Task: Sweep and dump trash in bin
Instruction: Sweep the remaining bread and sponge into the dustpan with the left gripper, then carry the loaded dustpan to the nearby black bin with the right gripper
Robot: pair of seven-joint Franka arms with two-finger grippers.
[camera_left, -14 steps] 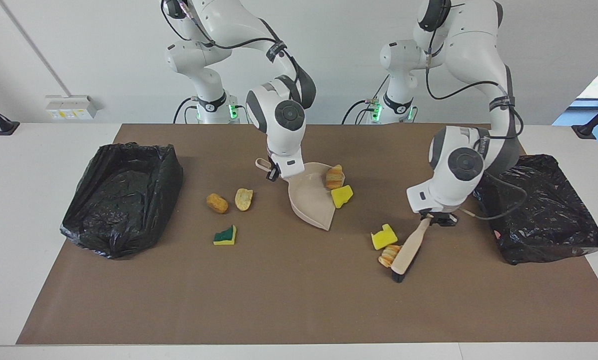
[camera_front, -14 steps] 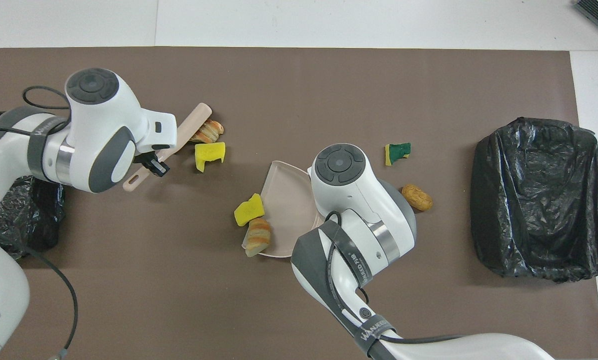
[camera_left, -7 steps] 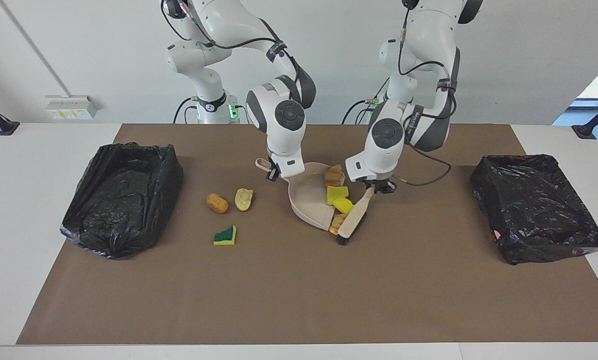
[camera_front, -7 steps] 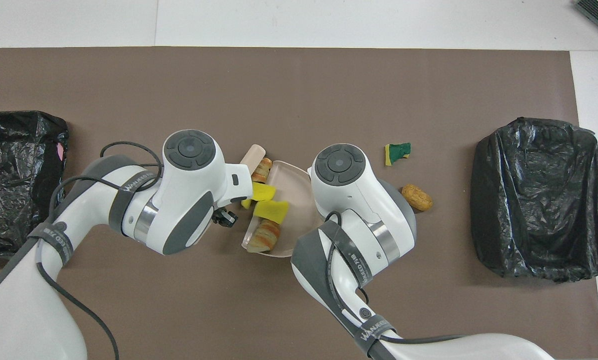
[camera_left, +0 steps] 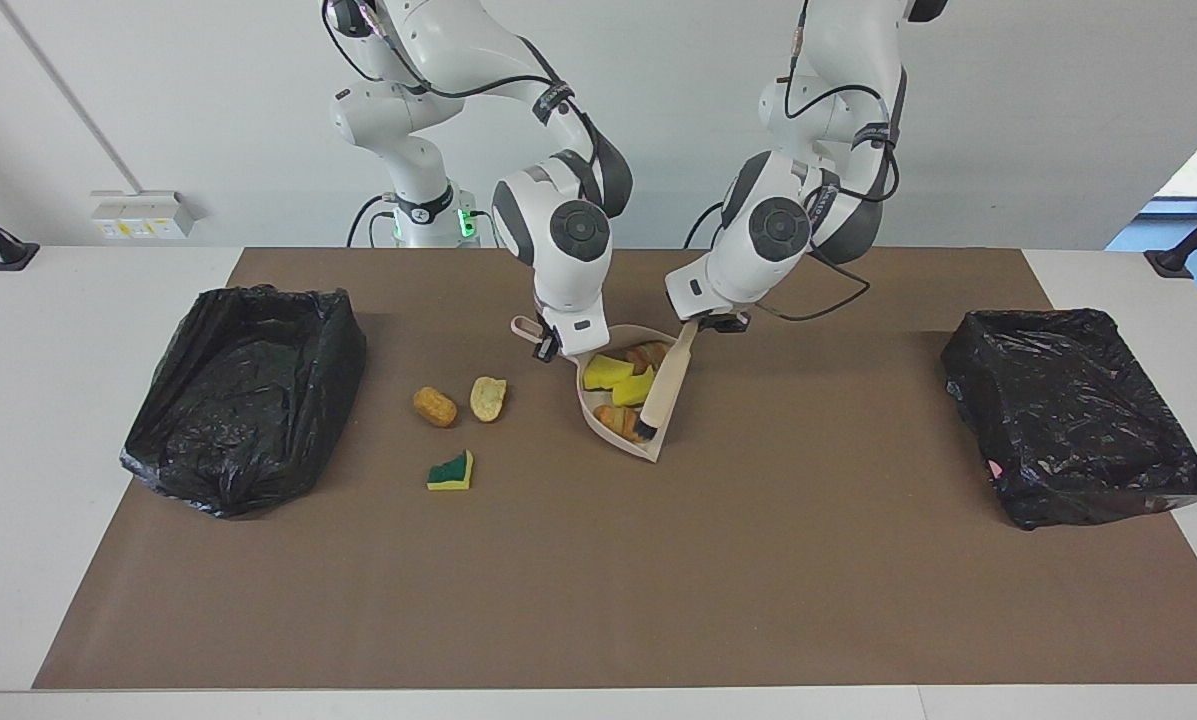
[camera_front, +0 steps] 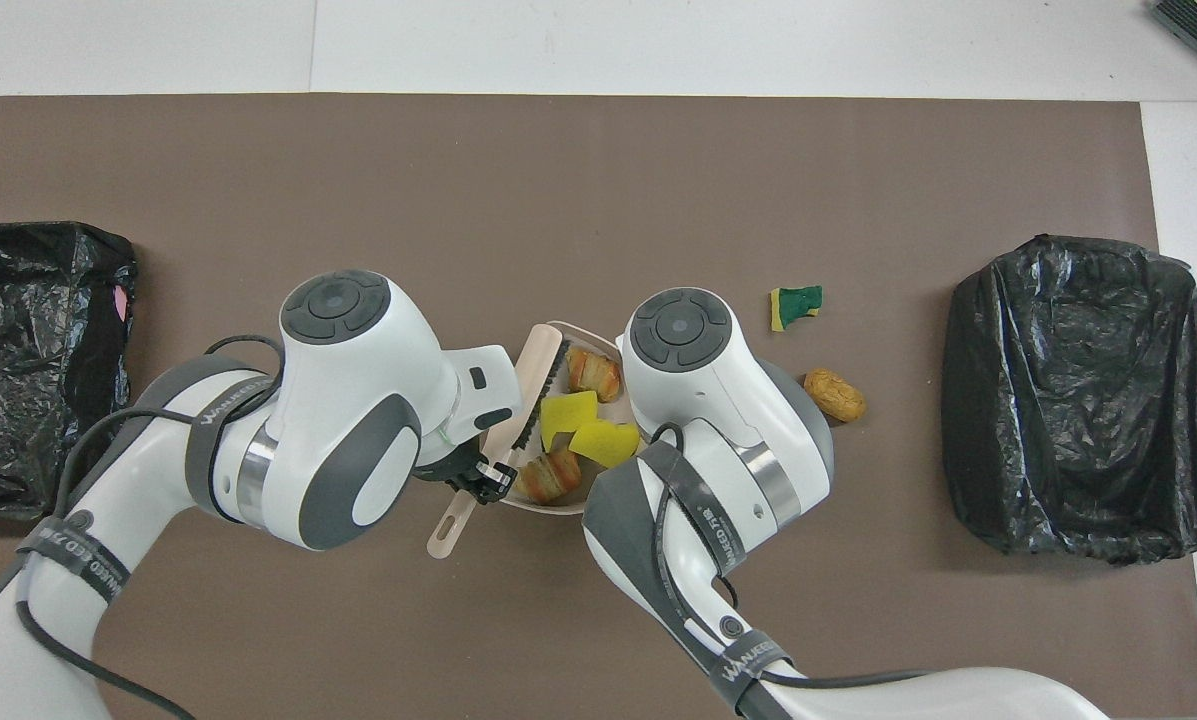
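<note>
Left claw (camera_left: 720, 322) grips brush (camera_left: 664, 385); trash (camera_left: 620, 380) beside bristles (in dustpan (camera_left: 626, 440)).

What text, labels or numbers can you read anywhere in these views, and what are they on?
"WANEOO": on the grey strap of the right arm, overhead view; the characters after it are unclear.
"WANEOO": on the grey strap of the left arm, overhead view; the rest is unclear too.
Box on the wall, facing view: its stickers are too small to read.
Nothing else shows readable text.
</note>
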